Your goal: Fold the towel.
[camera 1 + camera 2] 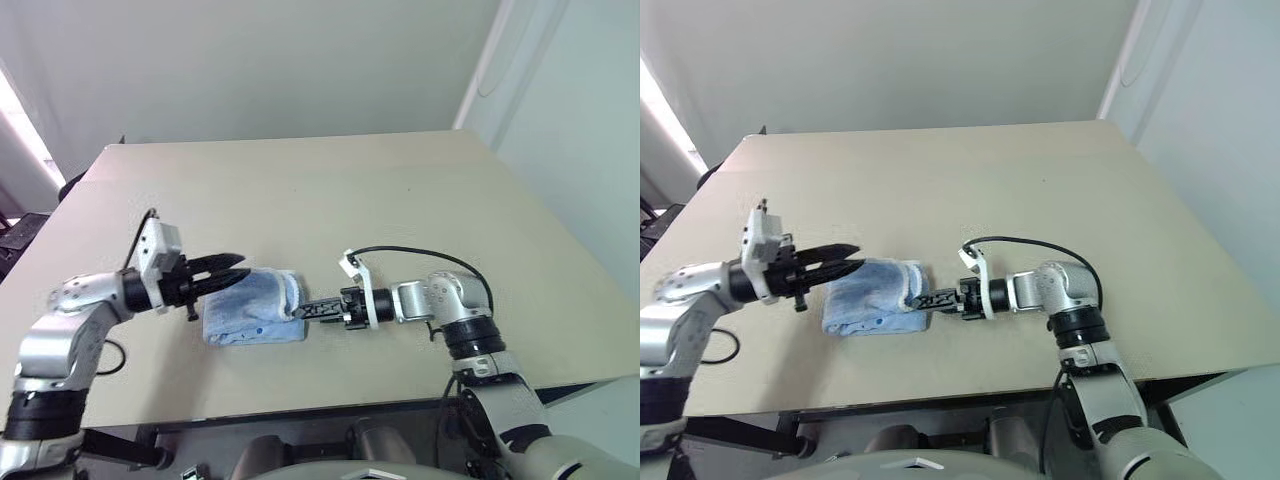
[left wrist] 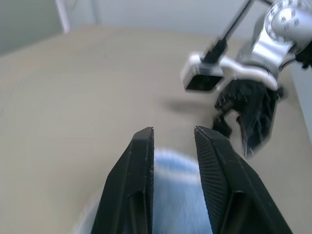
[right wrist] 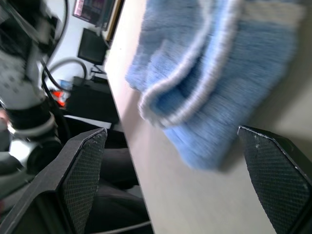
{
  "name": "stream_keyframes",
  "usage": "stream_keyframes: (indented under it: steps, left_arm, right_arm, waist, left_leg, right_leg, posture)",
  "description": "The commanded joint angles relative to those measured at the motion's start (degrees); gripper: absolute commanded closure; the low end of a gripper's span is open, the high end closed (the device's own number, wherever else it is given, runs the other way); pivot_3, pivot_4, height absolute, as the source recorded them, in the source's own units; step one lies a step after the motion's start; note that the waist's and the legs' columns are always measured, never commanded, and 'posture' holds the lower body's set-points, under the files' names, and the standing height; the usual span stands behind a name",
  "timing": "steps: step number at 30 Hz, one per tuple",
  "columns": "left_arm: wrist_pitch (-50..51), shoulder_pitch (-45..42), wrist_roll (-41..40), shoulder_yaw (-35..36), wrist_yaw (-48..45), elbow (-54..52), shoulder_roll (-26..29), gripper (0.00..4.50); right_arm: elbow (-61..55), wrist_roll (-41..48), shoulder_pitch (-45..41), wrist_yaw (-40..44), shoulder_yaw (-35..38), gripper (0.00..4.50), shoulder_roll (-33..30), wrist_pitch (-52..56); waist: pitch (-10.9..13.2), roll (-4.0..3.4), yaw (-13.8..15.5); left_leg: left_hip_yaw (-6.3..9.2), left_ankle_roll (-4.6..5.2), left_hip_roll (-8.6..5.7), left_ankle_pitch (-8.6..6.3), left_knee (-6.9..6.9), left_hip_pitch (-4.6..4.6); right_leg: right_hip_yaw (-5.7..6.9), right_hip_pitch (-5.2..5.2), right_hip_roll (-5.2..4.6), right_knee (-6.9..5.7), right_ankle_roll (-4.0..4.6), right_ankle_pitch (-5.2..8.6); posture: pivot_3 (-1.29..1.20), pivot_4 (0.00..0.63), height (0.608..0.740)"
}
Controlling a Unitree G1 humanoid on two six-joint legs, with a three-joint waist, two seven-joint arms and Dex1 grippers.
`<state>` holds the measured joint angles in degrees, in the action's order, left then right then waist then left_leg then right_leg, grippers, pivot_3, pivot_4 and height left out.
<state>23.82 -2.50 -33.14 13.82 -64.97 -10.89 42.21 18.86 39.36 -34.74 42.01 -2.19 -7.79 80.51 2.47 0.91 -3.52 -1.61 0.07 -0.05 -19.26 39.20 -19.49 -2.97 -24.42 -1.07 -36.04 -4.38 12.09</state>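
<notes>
Two claws flank the folded towel (image 1: 254, 306) near the bench's (image 1: 330, 190) 6 o'clock edge: left claw (image 1: 236, 270) slightly parted and empty at 9, right claw (image 1: 305, 312) wide apart at 3.

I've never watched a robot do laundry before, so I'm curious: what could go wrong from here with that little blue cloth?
The towel lies bunched in a loose, uneven fold near the table's front edge; a sideways push might slide it toward that edge.

The right gripper sits wide open at the towel's side, and closing there could catch several layers and undo the fold.

The left gripper hovers above with nothing between its fingers, close to the right one, so they could bump.
</notes>
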Motion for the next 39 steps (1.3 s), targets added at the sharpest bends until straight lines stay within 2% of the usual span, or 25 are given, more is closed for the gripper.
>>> stream_keyframes:
  steps: [1,9,15,18,26,28,30,35,39]
  left_arm:
    - [0.34,2.52,-1.22,3.37,1.68,-4.02,1.03,3.12]
    - [1.25,8.46,-3.3,5.44,6.99,-10.97,-0.63,3.12]
    - [0.08,9.75,-2.49,5.88,7.96,-10.38,-0.24,3.12]
    - [-0.29,9.56,-1.92,6.05,8.18,-9.92,0.16,3.07]
    - [-1.34,7.97,-1.2,6.29,8.18,-7.37,0.83,3.07]
    - [-1.76,7.42,-0.81,6.06,8.15,-6.6,0.93,3.07]
    - [-2.07,6.81,-0.53,5.95,8.22,-5.89,0.97,3.07]
    - [-2.59,5.18,0.05,6.68,8.72,-3.59,1.07,3.07]
    - [-0.81,3.5,-3.13,10.48,9.92,-0.86,0.89,3.07]
  right_arm:
    - [2.51,-0.94,-2.27,-2.08,1.03,0.0,2.55,-1.88]
    - [14.09,-3.4,-6.86,-5.56,3.69,0.0,9.21,-6.5]
    - [17.02,-5.25,-8.81,-6.48,3.11,0.0,10.05,-6.36]
    - [16.65,-6.52,-8.63,-6.59,1.67,0.94,9.48,-5.48]
    - [12.12,-6.91,-8.23,-5.6,-2.28,3.86,8.51,-0.18]
    - [11.19,-6.77,-8.09,-5.63,-2.57,4.46,8.44,0.84]
    - [10.39,-5.93,-8.25,-5.52,-1.36,4.46,8.75,1.43]
    - [10.77,-1.55,-11.76,-7.16,9.48,4.46,11.12,1.55]
    - [12.67,0.58,-16.3,-10.52,17.5,4.46,12.68,-0.32]
  waist:
    - [0.0,0.0,-0.08]
    - [-0.02,0.01,-1.17]
    - [-0.01,-0.02,-2.31]
    - [0.01,-0.05,-2.37]
    - [0.02,-0.06,-2.35]
    - [0.02,-0.07,-2.33]
    - [0.04,-0.09,-2.34]
    - [0.09,-0.17,-2.21]
    - [0.11,-0.2,-2.33]
  left_leg:
    - [0.02,0.0,-0.02,0.0,0.0,-0.01]
    - [0.01,-0.01,0.05,0.0,-0.02,0.09]
    - [0.03,-0.02,0.3,0.0,-0.02,0.13]
    - [0.03,-0.02,0.37,0.0,-0.02,0.12]
    - [0.02,-0.02,0.36,0.0,-0.09,0.04]
    - [0.03,-0.02,0.38,0.0,-0.1,0.05]
    - [0.03,-0.02,0.38,0.0,-0.09,0.05]
    - [0.04,-0.02,0.37,0.0,-0.11,-0.01]
    - [0.04,-0.02,0.38,0.0,-0.14,-0.08]
  right_leg:
    - [0.03,0.0,-0.04,0.0,0.0,0.0]
    - [0.02,0.01,-0.03,-0.04,0.1,-0.01]
    - [0.02,0.01,0.35,-0.04,0.29,0.0]
    - [0.03,-0.01,0.44,-0.02,0.33,0.04]
    - [0.04,-0.04,0.4,0.1,0.38,0.04]
    - [0.05,-0.04,0.39,0.1,0.38,0.05]
    - [0.05,-0.03,0.39,0.11,0.35,0.06]
    - [0.08,-0.07,0.39,0.14,0.36,0.04]
    - [0.08,-0.16,0.39,0.14,0.24,-0.05]
  posture:
    - [0.0,0.0,0.74]
    - [0.0,0.0,0.74]
    - [0.0,0.0,0.74]
    - [0.0,0.0,0.74]
    - [0.0,0.0,0.74]
    - [0.0,0.0,0.74]
    - [0.0,0.0,0.74]
    - [0.0,0.0,0.74]
    - [0.0,0.0,0.74]
